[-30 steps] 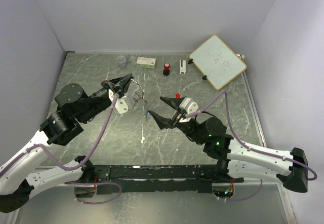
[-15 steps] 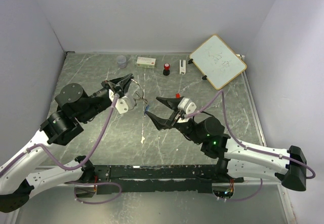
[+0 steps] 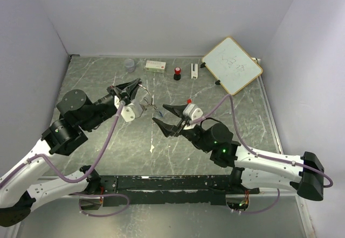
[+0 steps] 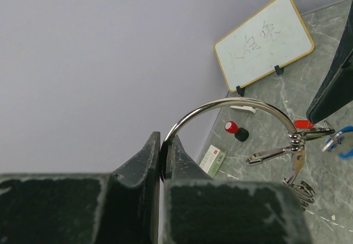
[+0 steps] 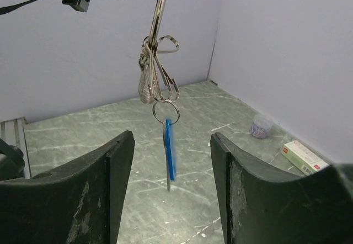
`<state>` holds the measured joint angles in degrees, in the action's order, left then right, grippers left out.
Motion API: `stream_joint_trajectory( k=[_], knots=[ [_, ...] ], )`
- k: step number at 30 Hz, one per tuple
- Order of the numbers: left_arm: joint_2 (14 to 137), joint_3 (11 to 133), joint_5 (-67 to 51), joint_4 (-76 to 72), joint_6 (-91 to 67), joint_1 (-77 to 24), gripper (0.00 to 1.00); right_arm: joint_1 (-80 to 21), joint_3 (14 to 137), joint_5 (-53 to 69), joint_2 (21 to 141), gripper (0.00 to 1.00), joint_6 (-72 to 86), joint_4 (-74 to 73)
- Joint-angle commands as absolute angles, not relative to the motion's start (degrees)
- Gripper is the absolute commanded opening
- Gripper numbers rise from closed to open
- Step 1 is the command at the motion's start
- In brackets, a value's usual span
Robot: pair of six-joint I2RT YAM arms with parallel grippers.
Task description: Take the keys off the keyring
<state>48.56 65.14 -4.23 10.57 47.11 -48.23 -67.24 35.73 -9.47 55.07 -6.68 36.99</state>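
Keyring (image 5: 159, 6) hangs clamped in raised left pincer (image 4: 162, 147); right pincer (image 5: 172, 138) gapes facing blue key (image 5: 169, 155).

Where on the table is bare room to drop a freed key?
Bare marble lies on the right, between the whiteboard and the right arm, and in the back-left corner beside the cup. Crowded: the back row from cup to whiteboard, and the middle, where left gripper holds the keyring.

Overhead view, wrist views close, sharing keyring (image 4: 237, 101)

Lab test cell — plain walls (image 3: 161, 17) (marbled tabletop (image 3: 253, 120))
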Motion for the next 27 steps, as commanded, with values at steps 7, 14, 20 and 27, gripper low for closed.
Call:
stream_joint_trajectory(
  k=[7,14,20,27],
  knots=[
    [47.4,63.9,-4.7,7.1,46.9,-48.4,0.07,-67.4,37.8,-10.5,56.1,0.54,-6.9,39.3],
    [47.3,63.6,-4.6,6.9,46.8,-48.4,0.07,-67.4,38.5,-10.7,57.4,0.45,-6.5,39.2],
    [47.0,63.6,-4.7,6.9,46.7,-48.5,0.07,-67.4,38.7,-10.8,57.7,0.44,-6.8,39.5],
    [46.7,63.0,-5.0,6.3,46.5,-48.4,0.07,-67.4,39.0,-11.1,58.3,0.35,-6.9,39.9]
  ],
)
